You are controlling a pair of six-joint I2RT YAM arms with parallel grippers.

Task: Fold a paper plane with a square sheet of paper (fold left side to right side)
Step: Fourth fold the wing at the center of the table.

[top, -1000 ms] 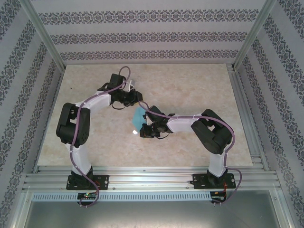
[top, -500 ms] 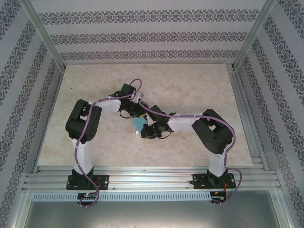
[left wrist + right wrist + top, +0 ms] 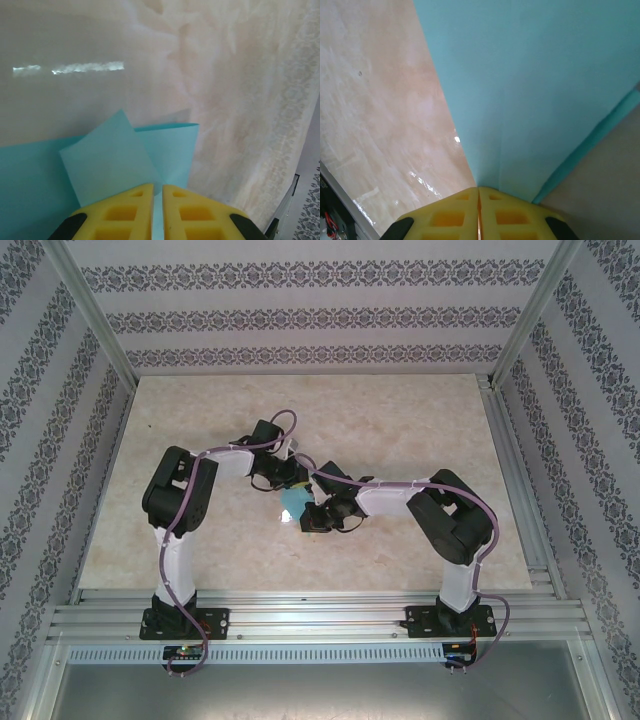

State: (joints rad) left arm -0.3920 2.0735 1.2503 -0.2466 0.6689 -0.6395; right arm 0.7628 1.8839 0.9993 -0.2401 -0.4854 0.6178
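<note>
Light-blue square sheet of paper (image 3: pixel 293 502) at middle of surface (image 3: pixel 400 420), edge clamped in right claw (image 3: pixel 479 192); left claw (image 3: pixel 158 187) newly swung in over folded flap (image 3: pixel 107 155), nearly together, grip not determinable; suggests left-to-right fold underway.

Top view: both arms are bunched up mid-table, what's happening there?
Both arms are working the light-blue sheet of paper in the middle of the table. The left gripper is pinched on it beside a folded-over flap, and the right gripper is shut on another edge. The sheet is partly folded and not yet a plane.
</note>
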